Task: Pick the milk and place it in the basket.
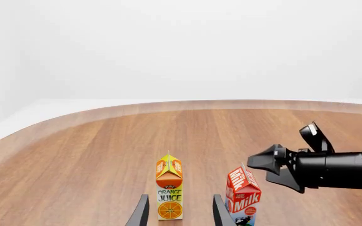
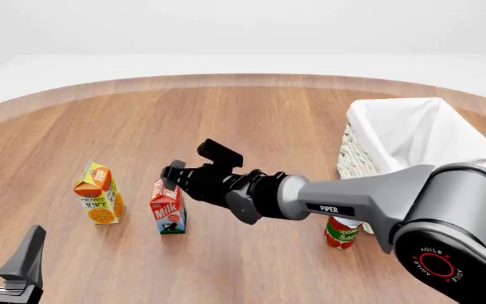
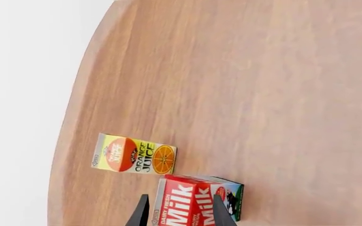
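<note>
The milk (image 2: 168, 208) stands upright on the wooden table, red top with white lettering, to the right of the orange juice carton (image 2: 98, 193). My right gripper (image 2: 174, 172) is open, right at the milk's red top. In the right wrist view its fingers (image 3: 220, 212) stand on either side of the milk (image 3: 190, 202); I cannot tell whether they touch it. The milk also shows in the left wrist view (image 1: 242, 195), with the right gripper (image 1: 261, 165) beside its top. My left gripper (image 2: 5, 256) is open and empty at the near left. The basket (image 2: 412, 136) stands at the right.
A red can (image 2: 342, 232) stands just in front of the basket, under my right arm. The juice carton (image 1: 169, 188) stands straight ahead of the left fingers (image 1: 142, 212). The table's curved edge (image 2: 226, 79) runs along the far side.
</note>
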Robot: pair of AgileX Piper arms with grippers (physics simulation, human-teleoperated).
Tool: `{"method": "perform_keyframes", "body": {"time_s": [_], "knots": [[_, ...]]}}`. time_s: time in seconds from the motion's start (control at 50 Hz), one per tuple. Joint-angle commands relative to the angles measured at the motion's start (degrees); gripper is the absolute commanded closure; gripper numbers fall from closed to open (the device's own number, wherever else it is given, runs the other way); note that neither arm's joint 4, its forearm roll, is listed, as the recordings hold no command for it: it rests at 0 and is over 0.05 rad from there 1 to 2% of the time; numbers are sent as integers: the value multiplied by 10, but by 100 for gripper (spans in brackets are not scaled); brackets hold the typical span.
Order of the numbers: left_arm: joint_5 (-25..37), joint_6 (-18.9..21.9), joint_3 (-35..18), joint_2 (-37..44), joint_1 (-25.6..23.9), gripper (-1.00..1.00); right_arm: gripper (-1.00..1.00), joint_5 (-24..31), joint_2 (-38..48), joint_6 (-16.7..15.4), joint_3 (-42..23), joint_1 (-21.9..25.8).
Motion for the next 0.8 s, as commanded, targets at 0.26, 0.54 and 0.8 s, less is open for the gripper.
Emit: {"method": "perform_keyframes", "body": {"time_s": [0.26, 0.54, 0.8], "knots": [[0, 0, 0, 0, 0, -100, -100, -32, 36, 35, 9, 22], [0, 0, 0, 0, 0, -100, -100, -72, 52, 67, 39, 40], [0, 0, 0, 0, 0, -100, 100, -80, 42, 68, 46, 34]]}}
